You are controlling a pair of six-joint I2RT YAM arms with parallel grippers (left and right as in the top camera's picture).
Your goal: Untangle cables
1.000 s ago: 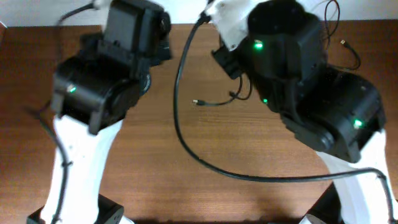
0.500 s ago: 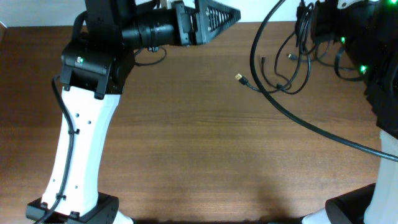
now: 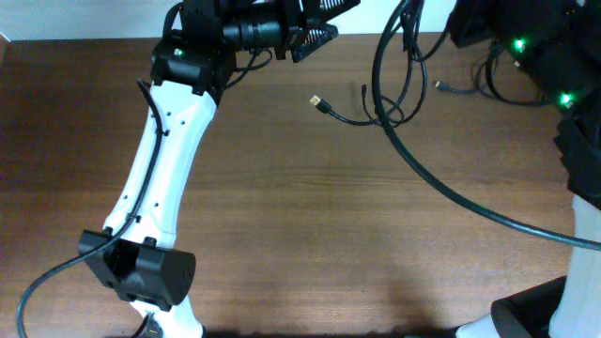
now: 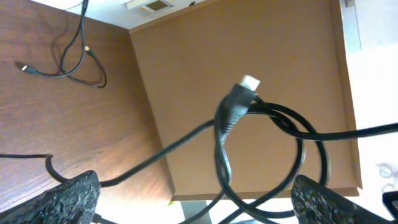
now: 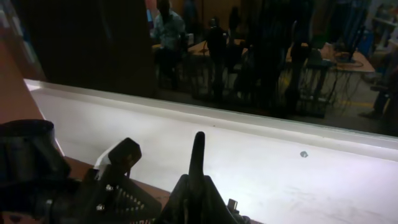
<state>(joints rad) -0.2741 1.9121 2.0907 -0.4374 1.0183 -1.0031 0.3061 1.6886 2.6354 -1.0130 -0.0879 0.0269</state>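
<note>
The left gripper [image 3: 344, 19] reaches over the far edge of the table [image 3: 282, 216] with its fingers [image 4: 68, 200] spread wide apart. The wrist view shows a looped black cable [image 4: 231, 112] with a pale plug [image 4: 250, 81] between them. The rest of the tangle [image 3: 399, 99] hangs in the air from the right gripper, and a thin lead [image 3: 346, 120] with a gold plug [image 3: 316, 99] trails out to its left. The right gripper [image 3: 472, 26] sits at the far right corner, and it is clenched shut.
</note>
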